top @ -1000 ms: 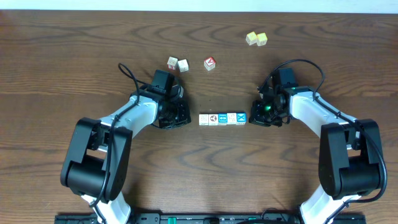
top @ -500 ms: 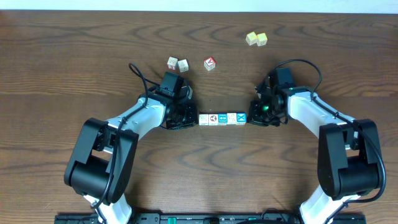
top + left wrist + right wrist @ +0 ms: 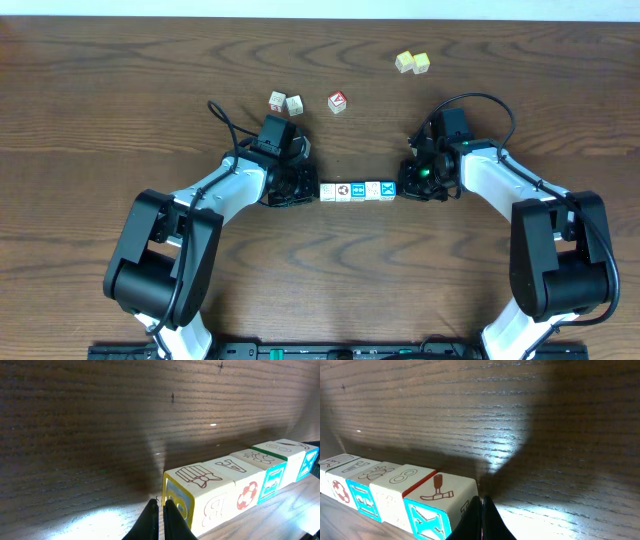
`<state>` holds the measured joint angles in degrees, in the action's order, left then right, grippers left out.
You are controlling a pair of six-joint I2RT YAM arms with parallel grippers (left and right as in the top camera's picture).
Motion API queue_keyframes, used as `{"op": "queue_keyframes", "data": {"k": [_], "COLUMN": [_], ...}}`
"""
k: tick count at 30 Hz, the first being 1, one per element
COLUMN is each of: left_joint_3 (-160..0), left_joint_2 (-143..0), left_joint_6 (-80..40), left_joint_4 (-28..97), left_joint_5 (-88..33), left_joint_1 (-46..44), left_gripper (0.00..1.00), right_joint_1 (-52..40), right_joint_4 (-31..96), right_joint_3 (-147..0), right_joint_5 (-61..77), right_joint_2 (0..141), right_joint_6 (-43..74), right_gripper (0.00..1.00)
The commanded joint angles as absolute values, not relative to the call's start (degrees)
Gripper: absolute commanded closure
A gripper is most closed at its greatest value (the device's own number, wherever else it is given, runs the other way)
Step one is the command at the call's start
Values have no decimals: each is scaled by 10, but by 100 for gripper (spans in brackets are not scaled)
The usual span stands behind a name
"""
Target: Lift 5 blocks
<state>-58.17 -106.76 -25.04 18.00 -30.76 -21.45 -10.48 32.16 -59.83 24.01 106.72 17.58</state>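
Note:
The 5 blocks (image 3: 358, 190) lie in one straight row on the wooden table, pale cream tops with printed marks and two bright blue faces. My left gripper (image 3: 308, 190) is shut, with its tips against the row's left end. In the left wrist view the closed tips (image 3: 160, 503) meet the yellow-framed end face of the nearest block (image 3: 200, 497). My right gripper (image 3: 403, 188) is shut at the row's right end. The right wrist view has its tips (image 3: 481, 500) against the end of the hammer-printed block (image 3: 437, 492). Neither gripper holds anything between its fingers.
Two loose cream cubes (image 3: 285, 103) and a red-faced cube (image 3: 338, 101) lie behind the row. A pair of plain yellow cubes (image 3: 412, 63) sits at the back right. Both arms stretch in from the table's front edge.
My left gripper has slid right until it reached the row's left end, then stopped. The right gripper has edged slightly left against the right end. The row has not moved.

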Motion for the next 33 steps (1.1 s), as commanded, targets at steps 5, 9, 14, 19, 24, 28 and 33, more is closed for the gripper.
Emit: {"op": "queue_keyframes", "data": {"k": [5,9,14,19,24,28,33], "left_joint_3": [-580,-580,-580,-580,-580,-580,-580], "left_joint_2": [-1075,-1075,-1075,-1075,-1075,-1075,-1075], "left_joint_6": [-247,-247,-247,-246,-246,-246,-247], "left_joint_4": [180,180,181,180,175,175,175], "left_joint_5": [-311,-311,-311,-325,-343,-350,-356], "left_joint_1": [-216,-216,-216,-216,-216,-216,-216], "left_gripper": [92,92,93,93,93,93,93], "right_joint_1": [-123,-133,-138,-138,-138,-138,-139], "right_joint_4": [316,310,308,308,309,312,324], "right_joint_3": [-596,-596,-596,-597,-600,-604,-616], "right_joint_5": [247,241,238,239,239,239,239], "right_joint_2": [1071,1071,1070,1070,1070,1064,1056], "right_joint_6": [168,168,169,173,173,173,173], "right_gripper": [99,99,99,99,99,99,99]}}
